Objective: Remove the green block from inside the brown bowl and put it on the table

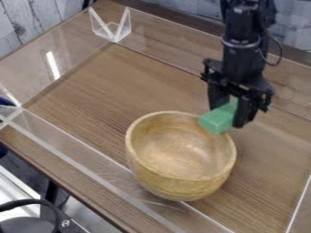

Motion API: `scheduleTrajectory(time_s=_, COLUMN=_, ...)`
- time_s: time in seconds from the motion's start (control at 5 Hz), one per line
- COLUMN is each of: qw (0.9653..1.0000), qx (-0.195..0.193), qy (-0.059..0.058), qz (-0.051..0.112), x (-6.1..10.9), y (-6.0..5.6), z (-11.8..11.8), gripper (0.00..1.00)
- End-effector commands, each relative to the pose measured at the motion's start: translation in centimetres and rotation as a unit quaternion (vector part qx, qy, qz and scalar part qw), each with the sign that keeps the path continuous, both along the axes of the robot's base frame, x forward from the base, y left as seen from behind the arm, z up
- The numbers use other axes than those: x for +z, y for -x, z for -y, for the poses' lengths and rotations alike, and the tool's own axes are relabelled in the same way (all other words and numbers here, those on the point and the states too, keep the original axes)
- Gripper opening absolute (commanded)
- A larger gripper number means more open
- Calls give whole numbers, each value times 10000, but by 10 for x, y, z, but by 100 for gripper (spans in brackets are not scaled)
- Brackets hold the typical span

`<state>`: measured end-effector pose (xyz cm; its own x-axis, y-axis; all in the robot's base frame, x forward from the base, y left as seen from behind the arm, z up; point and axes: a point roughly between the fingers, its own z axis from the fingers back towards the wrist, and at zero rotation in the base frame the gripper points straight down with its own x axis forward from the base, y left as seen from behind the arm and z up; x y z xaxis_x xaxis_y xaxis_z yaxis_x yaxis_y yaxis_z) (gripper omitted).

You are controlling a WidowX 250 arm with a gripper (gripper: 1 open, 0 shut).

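Note:
The green block point(220, 118) hangs just above the far right rim of the brown bowl point(183, 155), clamped between the fingers of my gripper point(228, 116). The gripper is shut on the block and comes down from above on a black arm. The bowl sits upright on the wood-grain table point(109, 82), its pale speckled inside open to view and holding nothing.
Clear acrylic walls point(67, 136) run around the table edges. A small clear acrylic piece point(111, 25) stands at the far left corner. Bare tabletop lies left of and behind the bowl, and a narrower strip to its right.

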<state>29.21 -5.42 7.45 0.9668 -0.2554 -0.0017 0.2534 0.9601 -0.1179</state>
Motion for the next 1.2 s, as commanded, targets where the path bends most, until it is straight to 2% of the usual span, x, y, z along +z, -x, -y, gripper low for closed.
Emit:
scheduleTrajectory(time_s=0.0, qw=9988, qx=160, qy=-38, qz=456, x=29, y=-13, z=-18, gripper=0)
scheduleTrajectory(time_s=0.6, qw=9971, qx=537, qy=-275, qz=456, x=25, y=-20, z=-92, gripper=0)
scheduleTrajectory(time_s=1.0, qw=9987, qx=199, qy=-261, qz=386, x=10, y=-19, z=-66, gripper=0)
